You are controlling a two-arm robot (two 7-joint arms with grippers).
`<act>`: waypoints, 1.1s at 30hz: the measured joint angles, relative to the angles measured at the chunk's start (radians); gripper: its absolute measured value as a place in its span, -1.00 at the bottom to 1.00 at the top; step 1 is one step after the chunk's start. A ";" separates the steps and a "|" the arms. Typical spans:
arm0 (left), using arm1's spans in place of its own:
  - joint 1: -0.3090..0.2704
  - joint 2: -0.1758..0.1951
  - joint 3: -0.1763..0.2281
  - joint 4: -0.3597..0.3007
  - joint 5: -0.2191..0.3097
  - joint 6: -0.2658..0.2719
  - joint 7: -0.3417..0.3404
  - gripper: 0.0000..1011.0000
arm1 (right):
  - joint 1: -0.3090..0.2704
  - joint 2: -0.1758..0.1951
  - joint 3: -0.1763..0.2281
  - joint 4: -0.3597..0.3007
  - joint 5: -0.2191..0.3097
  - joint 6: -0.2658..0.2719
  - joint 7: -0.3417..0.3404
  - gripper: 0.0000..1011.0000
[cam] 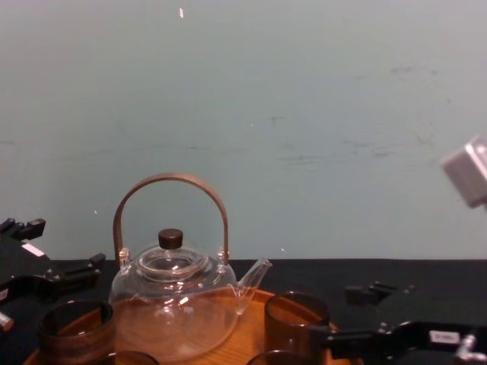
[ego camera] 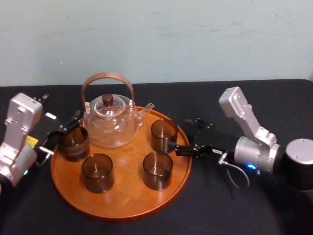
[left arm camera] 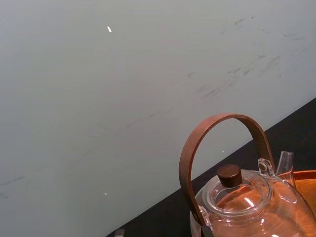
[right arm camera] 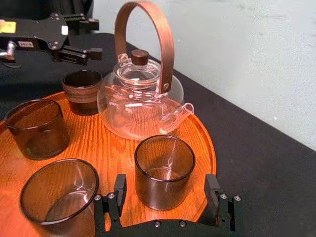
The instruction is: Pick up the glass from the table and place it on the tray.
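Four brown-tinted glasses counted, all standing on the round wooden tray [ego camera: 127,193], none on the black-clothed table [ego camera: 234,205]: rear-right glass [ego camera: 164,134], front-right glass [ego camera: 157,170], front-left glass [ego camera: 97,172], left-rim glass [ego camera: 74,143]. One glass teapot [ego camera: 110,120] with a bent wooden handle, upright at the back of the tray, centre-left of the head frame. One tray; two grippers. Right gripper [ego camera: 180,135] reaches in from the right of the frame, jaws spread wide, tips flanking the rear-right glass with a gap on each side; nothing gripped. That glass sits upright just inside the tray's right rim, near the teapot's spout. Left gripper [ego camera: 73,122], at the frame's left, hangs just behind and above the left-rim glass, jaws apart, holding nothing. Judgement: the placing step looks done, with the glass down on the tray and free of the fingers; what remains is the retreat. The next move calls for drawing the right gripper straight back toward the frame's right edge, jaws kept wide so neither finger clips the glass wall, and high enough to clear the low rim. Risk, as I judge it: a sideways drift would nudge the glass toward the spout or the front-right glass.
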 joint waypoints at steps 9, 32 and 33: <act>0.000 0.000 0.000 0.000 0.000 0.000 0.000 0.98 | -0.077 0.089 0.042 -0.121 0.054 -0.004 0.010 0.98; 0.000 0.000 0.000 0.000 0.000 0.000 0.000 0.98 | -0.224 0.090 0.220 -0.235 0.076 -0.049 -0.281 0.98; 0.000 0.000 0.000 0.000 0.000 0.000 0.000 0.98 | -0.232 0.080 0.229 -0.232 0.063 -0.059 -0.306 0.98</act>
